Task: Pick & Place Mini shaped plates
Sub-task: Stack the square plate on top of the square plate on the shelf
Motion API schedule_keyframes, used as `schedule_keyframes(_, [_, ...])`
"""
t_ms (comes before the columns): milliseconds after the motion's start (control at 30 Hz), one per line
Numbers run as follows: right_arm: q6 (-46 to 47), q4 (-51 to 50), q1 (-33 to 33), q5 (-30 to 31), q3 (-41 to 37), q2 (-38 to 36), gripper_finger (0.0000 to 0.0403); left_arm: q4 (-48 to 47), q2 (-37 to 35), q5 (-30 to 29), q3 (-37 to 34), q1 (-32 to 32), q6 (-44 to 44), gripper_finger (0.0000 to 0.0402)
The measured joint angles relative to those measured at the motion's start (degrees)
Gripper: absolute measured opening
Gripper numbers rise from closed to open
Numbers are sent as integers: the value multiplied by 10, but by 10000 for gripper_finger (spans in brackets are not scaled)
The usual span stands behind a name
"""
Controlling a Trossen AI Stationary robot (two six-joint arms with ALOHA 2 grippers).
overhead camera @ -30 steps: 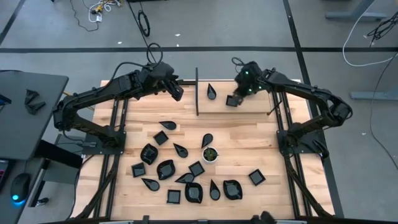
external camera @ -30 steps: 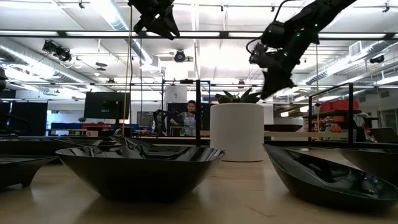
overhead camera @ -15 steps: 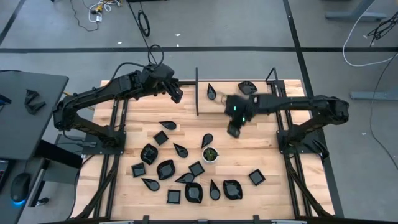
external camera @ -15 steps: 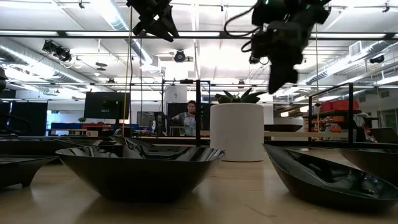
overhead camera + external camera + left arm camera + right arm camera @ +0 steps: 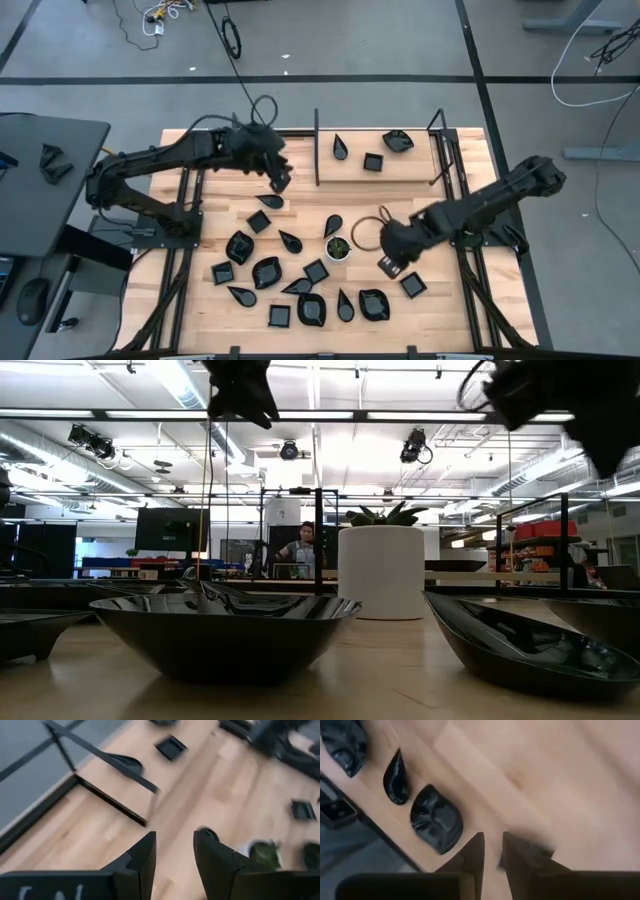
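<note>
Several glossy black mini plates [image 5: 266, 271] lie flat on the near half of the wooden table. Three more, a teardrop [image 5: 341, 147], a square [image 5: 373, 162] and a leaf [image 5: 397, 140], lie in the far section right of a black divider. My left gripper [image 5: 281, 183] is open and empty, hovering just beyond a teardrop plate [image 5: 270, 201]. My right gripper [image 5: 390, 265] is narrowly open and empty [image 5: 492, 852], above the table next to a square plate [image 5: 413, 285]. In the right wrist view a leaf plate [image 5: 436, 819] and a teardrop plate [image 5: 396, 777] lie ahead of it.
A small white cup with green inside [image 5: 339, 247] stands among the near plates, close to my right gripper. The upright black divider frame [image 5: 317, 150] and a second frame [image 5: 437, 150] bound the far section. Bare wood lies in the table's middle, and a grey side table [image 5: 40, 180] stands left.
My right gripper has swung from the square plate in the far section toward the near edge, now low over the near right plates; the square plate stays in the far section. My left gripper has moved a little toward the near edge and tipped downward.
</note>
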Motion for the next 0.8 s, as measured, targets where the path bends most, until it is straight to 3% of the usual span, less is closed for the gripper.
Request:
schedule_keyframes(133, [143, 1, 65, -5, 0, 15, 104, -8, 0, -23, 0, -59, -11, 135])
schedule_keyframes(300, [230, 4, 113, -4, 0, 57, 150, -4, 0, -73, 0, -135, -18, 135])
schedule_keyframes(500, [206, 27, 131, -5, 0, 135, 160, -5, 0, -89, 0, -208, -45, 135])
schedule_keyframes(800, [163, 30, 130, -3, 0, 200, 118, -4, 0, -126, 0, -266, -46, 135])
